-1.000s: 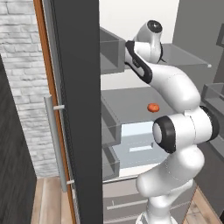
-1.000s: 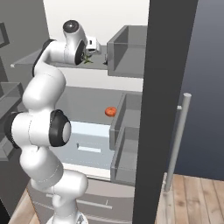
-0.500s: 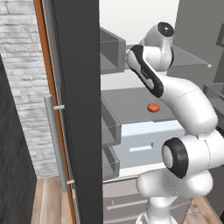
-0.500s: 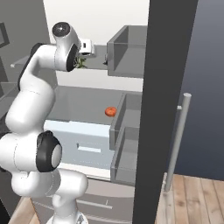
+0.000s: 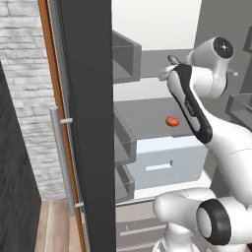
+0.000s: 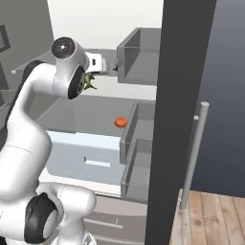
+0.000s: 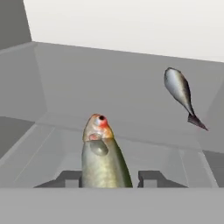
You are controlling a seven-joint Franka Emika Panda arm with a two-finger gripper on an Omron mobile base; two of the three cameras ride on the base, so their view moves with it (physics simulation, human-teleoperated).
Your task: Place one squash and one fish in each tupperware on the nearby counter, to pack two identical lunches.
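While the arm draws back from the fridge's upper shelf [image 7: 131,92], I've got the tool [image 7: 106,177] in front of it with the yellow-green fish [image 7: 103,155] hanging right between its two fingertips [image 7: 70,177], red-orange head pointing away from the camera. The tips sit close on either side of its body, and it is coming along with the tool, so I call it gripped.

The grey fish [image 7: 180,94] lies apart on the upper shelf, further back and to the right in the hand view, tail fin toward the lower right.

From the right base view, the tool [image 6: 116,68] is in front of the upper shelf beside a grey door bin [image 6: 139,60], with a bit of green showing under the wrist.

One squash [image 5: 172,121] sits on the lower shelf [image 5: 147,115], alone, just above the pale blue drawer [image 5: 167,162]; the right base view shows it near the shelf's right end, close to the door bins. The fridge door [image 5: 88,123] stands open at left, its bar handle [image 5: 61,162] on the outside.
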